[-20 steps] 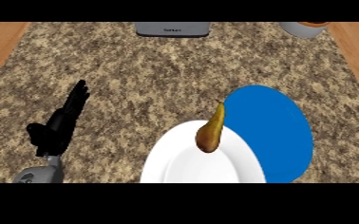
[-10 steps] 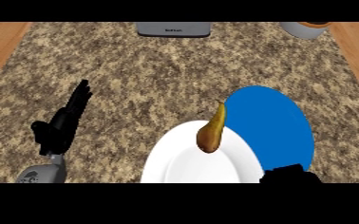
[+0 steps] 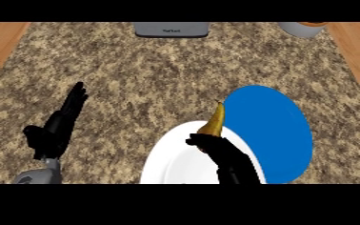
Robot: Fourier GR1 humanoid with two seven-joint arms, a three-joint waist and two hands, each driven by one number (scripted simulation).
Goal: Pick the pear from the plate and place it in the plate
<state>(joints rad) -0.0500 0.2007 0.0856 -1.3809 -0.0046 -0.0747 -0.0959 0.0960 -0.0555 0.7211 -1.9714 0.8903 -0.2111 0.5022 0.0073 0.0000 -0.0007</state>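
Note:
A brown-yellow pear (image 3: 214, 121) stands on the white plate (image 3: 171, 159) at the lower middle, its narrow end up. A blue plate (image 3: 277, 128) lies to the right, partly under the white plate's rim. My right hand (image 3: 224, 155) rises from the lower edge over the white plate; its fingertips reach the pear's base and hide the lower part. The fingers look fairly straight, not curled round the pear. My left hand (image 3: 60, 126) rests open at the lower left, fingers pointing up.
A grey box (image 3: 172, 29) sits at the counter's far edge, top middle. A pale bowl or cup (image 3: 304, 28) shows at the top right. Wooden strips border the granite counter on both sides.
My right hand has come up from the lower edge across the white plate to the pear's base. The pear, both plates and my left hand hold their places.

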